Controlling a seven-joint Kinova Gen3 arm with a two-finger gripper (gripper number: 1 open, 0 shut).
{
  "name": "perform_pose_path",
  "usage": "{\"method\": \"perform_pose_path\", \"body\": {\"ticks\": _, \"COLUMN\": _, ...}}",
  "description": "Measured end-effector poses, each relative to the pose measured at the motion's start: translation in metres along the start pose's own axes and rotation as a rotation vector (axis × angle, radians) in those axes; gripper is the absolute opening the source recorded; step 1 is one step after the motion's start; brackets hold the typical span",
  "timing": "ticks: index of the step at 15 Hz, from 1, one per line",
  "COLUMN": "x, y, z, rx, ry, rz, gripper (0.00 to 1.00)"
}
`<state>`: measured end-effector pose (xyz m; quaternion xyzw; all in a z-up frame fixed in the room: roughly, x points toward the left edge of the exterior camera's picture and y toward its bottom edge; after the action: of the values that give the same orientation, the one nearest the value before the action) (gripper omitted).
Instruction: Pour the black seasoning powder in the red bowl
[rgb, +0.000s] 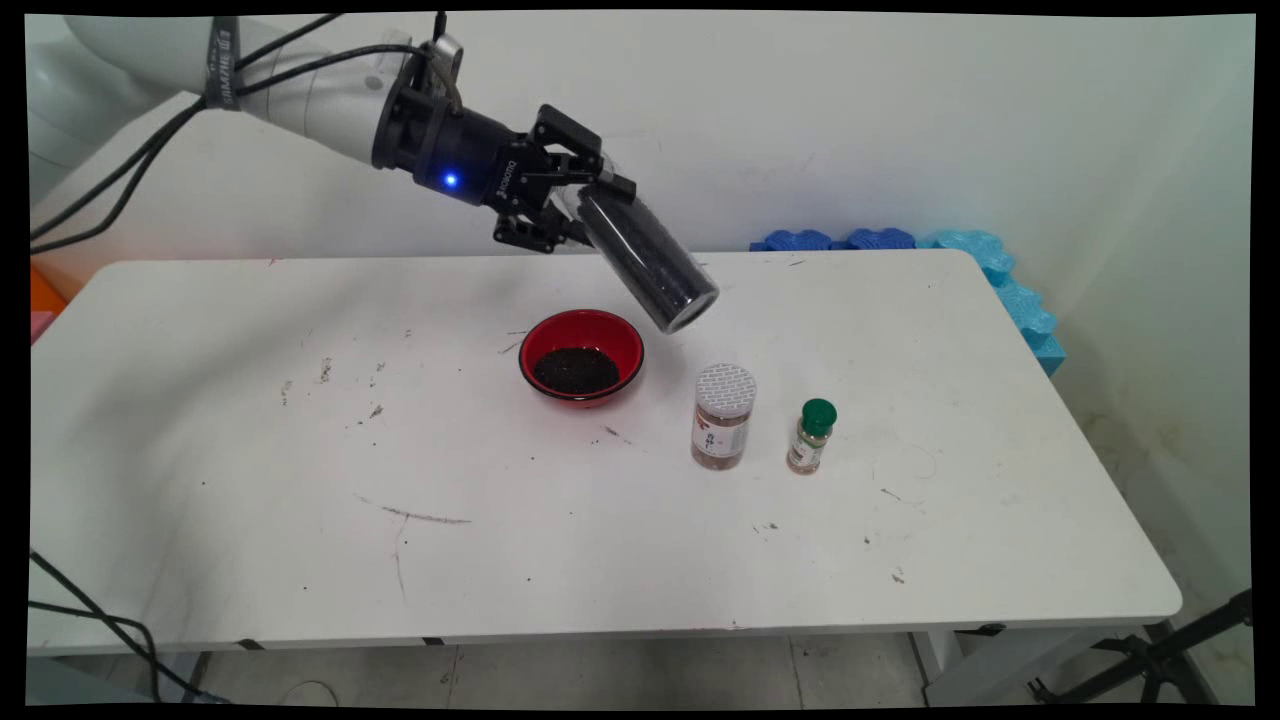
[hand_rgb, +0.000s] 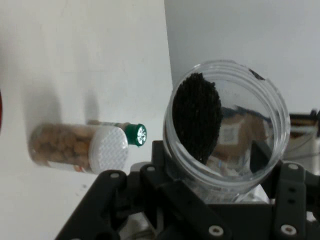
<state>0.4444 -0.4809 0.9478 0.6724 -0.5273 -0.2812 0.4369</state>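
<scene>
Main view, as we record it: black two-finger hand, raised above the far part of the white surface, clamped on a clear plastic cylindrical jar filled with dark granules. We note the jar is tilted, its closed base pointing down and to the right, held in the air above the surface, just right of and above a red round bowl. The bowl sits on the surface and holds a heap of dark granules like those in the jar.

Right of the bowl we list a clear jar with a white perforated lid and brownish contents, standing upright. Just beside it, further right, a small clear bottle with a green cap, also upright. Blue foam pieces lie behind the far right edge.

Hand view: we see the jar's open mouth, a dark mass clinging to one inner side, with both smaller containers beyond it.
</scene>
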Motion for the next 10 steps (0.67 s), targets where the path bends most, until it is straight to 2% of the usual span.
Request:
{"method": "perform_pose_path", "body": {"ticks": 6, "x": -0.007, "y": 0.010, "z": -0.009, "rx": 0.016, "ry": -0.002, "rz": 0.349, "gripper": 0.00}}
{"method": "perform_pose_path", "body": {"ticks": 10, "x": -0.012, "y": 0.016, "z": -0.014, "rx": 0.027, "ry": -0.003, "rz": 0.545, "gripper": 0.00}}
